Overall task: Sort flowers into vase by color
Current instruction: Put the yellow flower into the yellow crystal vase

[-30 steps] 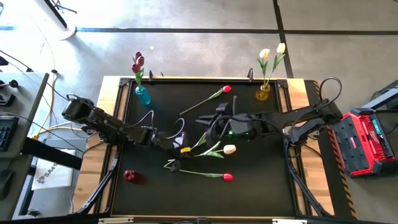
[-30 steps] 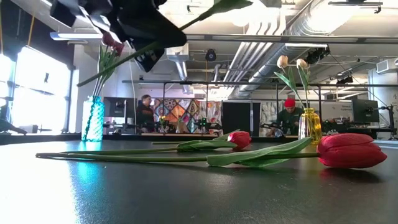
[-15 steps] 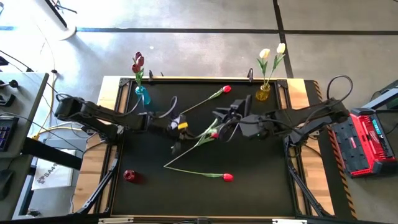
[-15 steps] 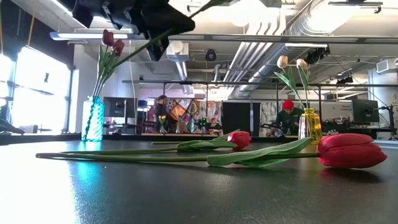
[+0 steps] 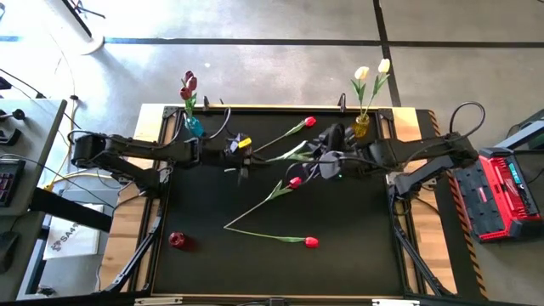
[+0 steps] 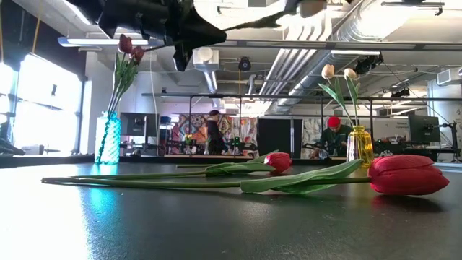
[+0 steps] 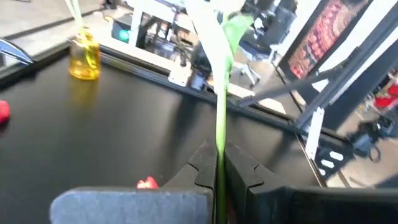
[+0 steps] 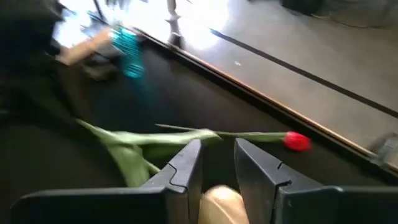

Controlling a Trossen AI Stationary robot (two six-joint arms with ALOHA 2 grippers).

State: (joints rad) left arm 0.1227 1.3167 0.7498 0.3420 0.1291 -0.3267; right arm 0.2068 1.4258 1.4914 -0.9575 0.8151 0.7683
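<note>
**Q:** Two grippers at work. Where are they?

**A:** Both are measured from the yellow vase (image 5: 359, 127), which stands at the table's (image 5: 357, 246) back edge. The right gripper (image 5: 321, 157) hangs just beside that vase. The left gripper (image 5: 240, 155) is farther from it, along the same back strip and nearer the blue vase (image 5: 194, 127).

**Q:** What are they holding?

**A:** One cream tulip (image 5: 297, 154), carried above the table and stretched between them. The left gripper is pinched tight on the bare green stem. The right one is drawn in narrow at the flower end, with the cream head tucked between the roots of its fingers (image 8: 186, 165).

**Q:** And the other flowers?

**A:** Two cream tulips (image 5: 371, 71) already stand in the yellow vase. Dark pink tulips (image 5: 188, 85) stand in the blue vase. Three red ones lie flat on the table. The first red tulip (image 5: 308, 122) has its head close to the yellow vase. The second (image 5: 295, 182) lies farther out, toward the table's middle. The third (image 5: 311, 242) lies farthest, near the front edge.
</note>
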